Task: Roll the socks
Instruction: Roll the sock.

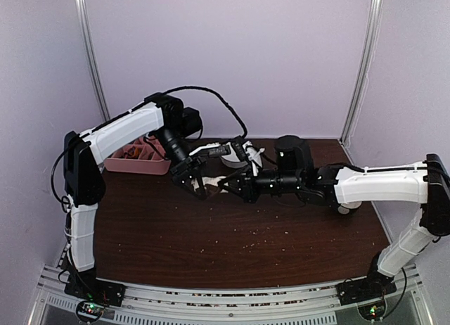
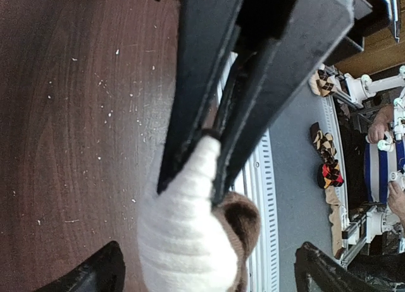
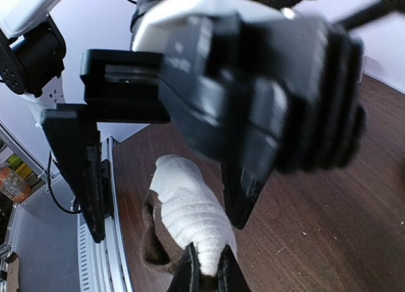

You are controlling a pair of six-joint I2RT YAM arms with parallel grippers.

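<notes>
The socks [image 3: 190, 206] are a rolled bundle, cream on the outside with a brown part showing at one side, and my right gripper [image 3: 205, 276] has them. Its two fingers [image 3: 190, 273] are pinched close together on the cream end of the roll. The left gripper [image 2: 209, 273] faces it from the other side with its fingers [image 2: 95, 273] spread wide. On the right wrist camera I see one on each side of the bundle, with a gap between each finger and the fabric, so that hand is gripping nothing. From the left wrist I look straight along the right gripper's black fingers to where they bite into the cream cloth, and the brown part bulges out just beside them. Overhead, the two grippers meet nose to nose over the back middle of the dark wooden table [image 1: 211, 247], with the bundle between them. I cannot tell whether it touches the wood or hangs just above it. A pink tray [image 1: 137, 163] with compartments sits at the back left, behind the left arm. Pale crumbs [image 1: 260, 242] are scattered over the tabletop.
</notes>
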